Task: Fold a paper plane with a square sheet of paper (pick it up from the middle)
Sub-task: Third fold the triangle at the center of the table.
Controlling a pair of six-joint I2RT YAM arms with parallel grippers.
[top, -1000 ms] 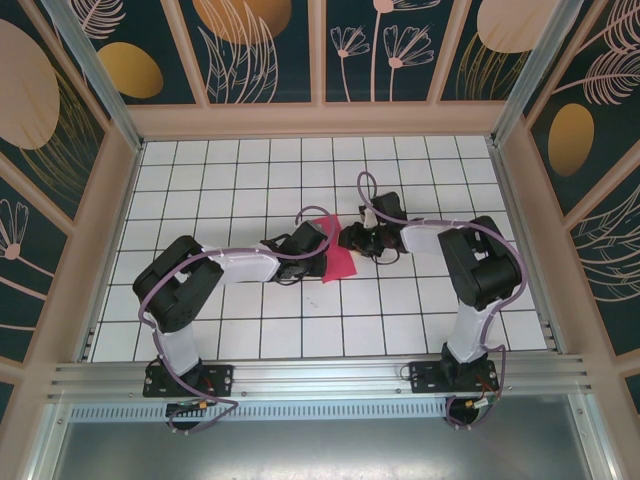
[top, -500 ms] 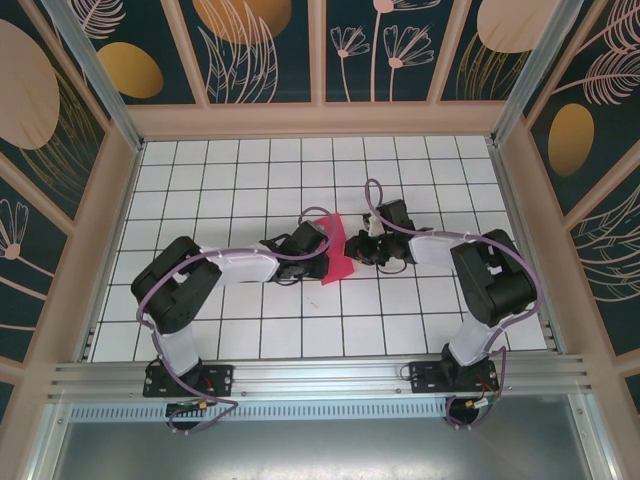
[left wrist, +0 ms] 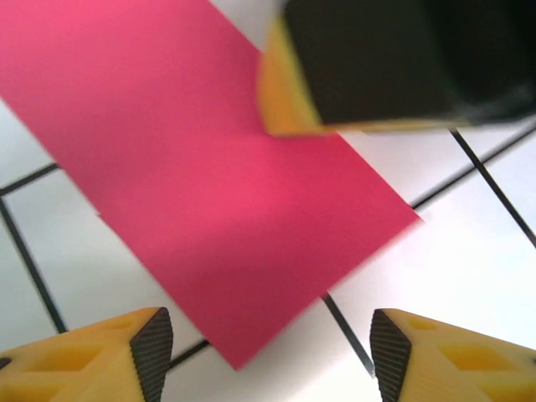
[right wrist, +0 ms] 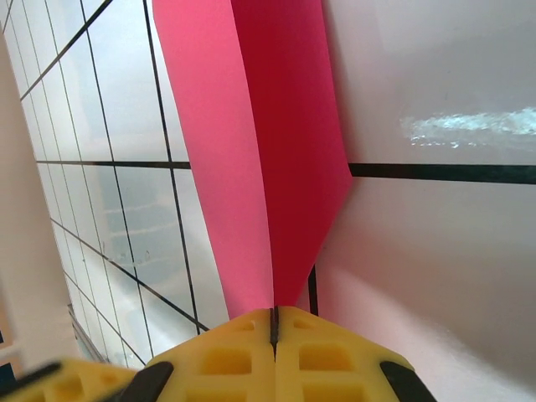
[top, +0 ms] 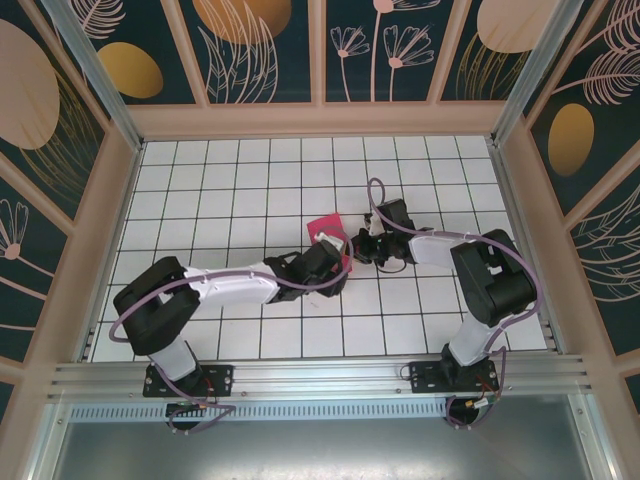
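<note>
The square sheet of paper [top: 325, 231] is magenta-pink and folded along a crease; it stands partly raised off the tiled table [top: 230, 180] in the middle. My right gripper [top: 353, 245] is shut on its edge; in the right wrist view the paper [right wrist: 251, 126] runs up from the pinched fingertips [right wrist: 274, 316] as two layers. My left gripper [top: 337, 269] is just near of the paper, open, its pads [left wrist: 152, 352] apart with one corner of the pink strip [left wrist: 226, 176] above the gap, untouched. A right finger [left wrist: 368, 67] presses in at the top. A paper plane is out of view.
White tiles with black grid lines spread to the left, the back and the right of both arms. Wooden frame walls [top: 115, 210] enclose the table on three sides. A metal rail [top: 320, 375] with the arm bases runs along the near edge.
My left gripper has opened, let go of the paper and slid right and nearer. My right gripper has shut on the paper's edge, and the sheet now stands a little farther back.
</note>
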